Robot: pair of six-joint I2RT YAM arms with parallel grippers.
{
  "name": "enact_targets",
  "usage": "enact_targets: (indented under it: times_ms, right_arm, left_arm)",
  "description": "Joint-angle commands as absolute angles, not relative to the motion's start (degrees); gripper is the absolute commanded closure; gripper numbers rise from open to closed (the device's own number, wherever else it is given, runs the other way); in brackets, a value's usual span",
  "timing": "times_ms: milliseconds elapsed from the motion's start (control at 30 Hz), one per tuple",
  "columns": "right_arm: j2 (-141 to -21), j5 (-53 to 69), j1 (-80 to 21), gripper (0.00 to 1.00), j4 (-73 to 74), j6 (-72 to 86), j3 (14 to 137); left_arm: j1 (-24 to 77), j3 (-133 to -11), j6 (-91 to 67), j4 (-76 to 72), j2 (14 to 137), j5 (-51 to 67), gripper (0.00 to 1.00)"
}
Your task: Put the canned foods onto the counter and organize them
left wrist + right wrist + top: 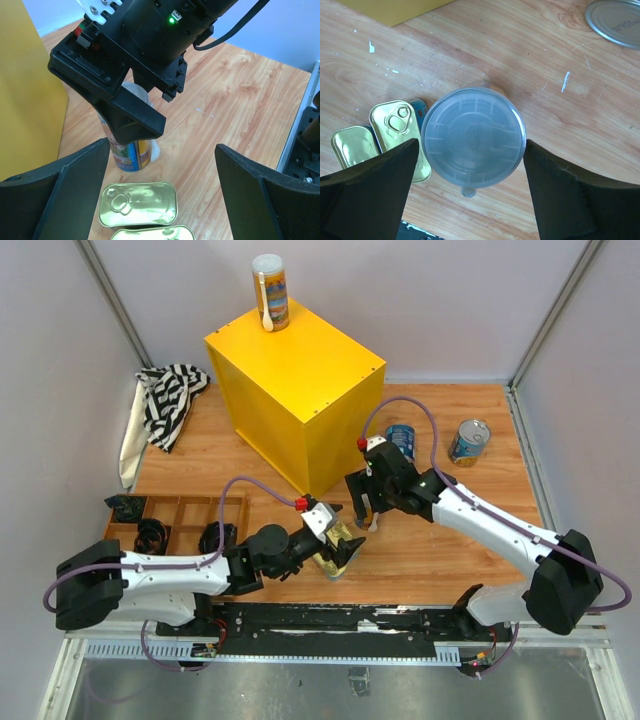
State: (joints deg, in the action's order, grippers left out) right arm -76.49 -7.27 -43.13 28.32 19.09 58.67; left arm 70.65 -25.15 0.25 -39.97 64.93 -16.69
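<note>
The yellow counter stands at the back with one tall white-lidded can on its far corner. My right gripper is open, its fingers straddling the grey-white lid of the second tall can, which stands upright on the floor and also shows in the left wrist view. My left gripper is open and empty, hovering over two flat gold tins lying side by side; they also show in the right wrist view. Two blue-labelled cans stand right of the counter.
A wooden compartment tray with small black objects lies at the left. A striped cloth lies at the back left beside the counter. The two grippers are close together in front of the counter's near corner.
</note>
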Motion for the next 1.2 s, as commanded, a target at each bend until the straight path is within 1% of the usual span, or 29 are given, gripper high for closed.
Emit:
enact_targets:
  times_ms: [0,333,667,1000,1167]
  right_arm:
    - [-75.61,-6.83,-43.98,0.14,30.48,20.04,60.57]
    - [-71.23,-9.09,-44.01,0.12,32.42,19.84,60.65]
    - [-63.84,-17.33,-43.94,0.1,33.4,20.33,59.87]
    - [-57.99,-23.34,-42.9,0.09,33.34,20.64,56.13]
    - [-56.1,-23.47,-41.16,0.09,32.78,19.52,54.64]
  left_arm:
    - [71.19,-24.98,1.92,-44.77,67.52,-17.17,0.09]
    - [71.19,-26.82,2.0,-48.47,74.06,-16.3,0.08]
    - [70.91,-28.33,2.69,-56.24,81.36,-23.5,0.04]
    - [66.93,-34.92,1.18,-60.15,91.37,-23.09,0.02]
    - [64.69,-37.72,-0.63,-60.87,95.0,-23.6,0.02]
